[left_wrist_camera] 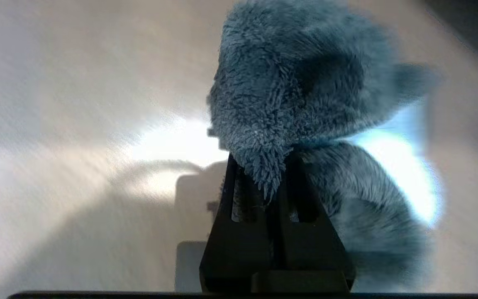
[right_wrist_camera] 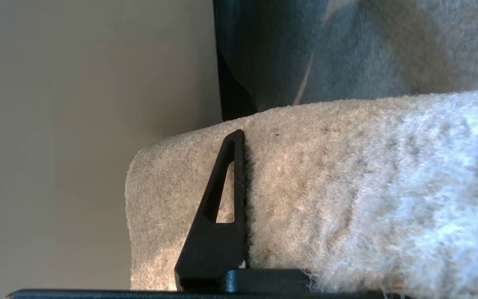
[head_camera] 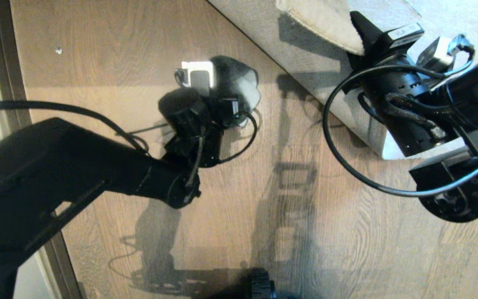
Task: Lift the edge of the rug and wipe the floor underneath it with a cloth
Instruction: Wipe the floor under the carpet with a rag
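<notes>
Along the far left of my head view runs a dark baseboard strip (head_camera: 2, 74), with brown wood-grain floor (head_camera: 110, 54) filling everything to its right. My left arm reaches in from the lower left across that floor. My left gripper (left_wrist_camera: 270, 182) has its fingers pressed together on a tuft of the fuzzy dark grey cloth (left_wrist_camera: 297, 83); the rest of the cloth bunches beyond the fingertips and lies low over the floor, though I cannot tell whether it touches the boards. From the head view the cloth (head_camera: 239, 79) is partly hidden by the left wrist and its white camera housing (head_camera: 199, 74). A loose black cable (head_camera: 243, 145) loops beside the wrist. Arm shadows fall on the planks between the two arms, and a small pale speck (head_camera: 58, 50) lies on the floor near the baseboard.

Further right, the rug edge (head_camera: 326, 54) runs diagonally, well apart from the cloth. My right gripper (right_wrist_camera: 245, 174) has its fingers nearly closed, pinching the rug edge; one black finger (right_wrist_camera: 218, 216) shows against the pale pile. The gripped corner is turned over, showing the fuzzy beige side (head_camera: 326, 20) above the rest of the rug. The right arm and a long cable loop (head_camera: 347, 166) cover the rug corner nearest me.
</notes>
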You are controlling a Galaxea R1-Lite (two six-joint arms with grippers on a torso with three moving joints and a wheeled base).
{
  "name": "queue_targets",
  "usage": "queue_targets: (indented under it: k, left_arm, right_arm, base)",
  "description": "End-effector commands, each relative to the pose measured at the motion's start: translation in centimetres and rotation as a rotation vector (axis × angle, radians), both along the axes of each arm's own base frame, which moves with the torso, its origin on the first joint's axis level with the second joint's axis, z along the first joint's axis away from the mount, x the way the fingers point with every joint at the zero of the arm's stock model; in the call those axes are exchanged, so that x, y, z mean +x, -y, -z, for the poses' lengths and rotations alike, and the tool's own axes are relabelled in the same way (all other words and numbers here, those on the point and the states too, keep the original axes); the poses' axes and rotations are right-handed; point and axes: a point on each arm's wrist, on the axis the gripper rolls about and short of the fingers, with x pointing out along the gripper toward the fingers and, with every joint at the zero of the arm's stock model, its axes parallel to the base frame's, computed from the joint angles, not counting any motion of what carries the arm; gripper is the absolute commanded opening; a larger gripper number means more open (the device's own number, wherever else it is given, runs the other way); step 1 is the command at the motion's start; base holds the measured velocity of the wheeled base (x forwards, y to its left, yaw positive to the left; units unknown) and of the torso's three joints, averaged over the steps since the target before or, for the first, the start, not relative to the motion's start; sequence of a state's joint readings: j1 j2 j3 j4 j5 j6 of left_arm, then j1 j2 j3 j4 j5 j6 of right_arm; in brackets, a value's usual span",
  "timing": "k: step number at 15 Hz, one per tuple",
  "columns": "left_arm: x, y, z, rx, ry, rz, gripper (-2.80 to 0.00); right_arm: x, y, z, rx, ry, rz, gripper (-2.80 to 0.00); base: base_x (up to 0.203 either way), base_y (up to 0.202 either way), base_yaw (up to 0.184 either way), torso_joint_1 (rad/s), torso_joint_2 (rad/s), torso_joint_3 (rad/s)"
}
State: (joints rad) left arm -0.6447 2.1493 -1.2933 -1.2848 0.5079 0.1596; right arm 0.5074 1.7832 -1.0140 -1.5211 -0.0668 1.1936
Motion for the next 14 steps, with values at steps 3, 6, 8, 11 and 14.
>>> queue_targets:
  k: [3,6,8,11,14]
  left_arm:
    - [-7.3,4.1,3.5,0.032,-0.047,0.133,-2.8]
    - [-11.2,6.6,4.9,0.016,-0.078,0.163,-2.8]
    - [-11.8,7.3,5.6,0.022,-0.09,0.171,-2.8]
    - [-10.6,7.9,6.9,0.032,-0.099,0.156,-2.8]
    - [-8.0,8.7,7.1,-0.002,-0.07,0.121,-2.8]
  right_arm:
    - [-0.4,0.2,-0.4,0.028,0.041,-0.004,-2.8]
    - [-0.3,0.2,-0.4,0.027,0.038,-0.004,-2.8]
    - [-0.3,0.2,-0.4,0.027,0.038,-0.004,-2.8]
    - [-0.3,0.2,-0.3,0.026,0.037,-0.004,-2.8]
    - [-0.2,0.1,-0.2,0.025,0.032,-0.005,-2.8]
  base:
    - [0.0,0.0,0.0,0.0,0.0,0.0]
    - [0.0,0.0,0.0,0.0,0.0,0.0]
    - [0.0,0.0,0.0,0.0,0.0,0.0]
    - [0.0,0.0,0.0,0.0,0.0,0.0]
    - [0.0,0.0,0.0,0.0,0.0,0.0]
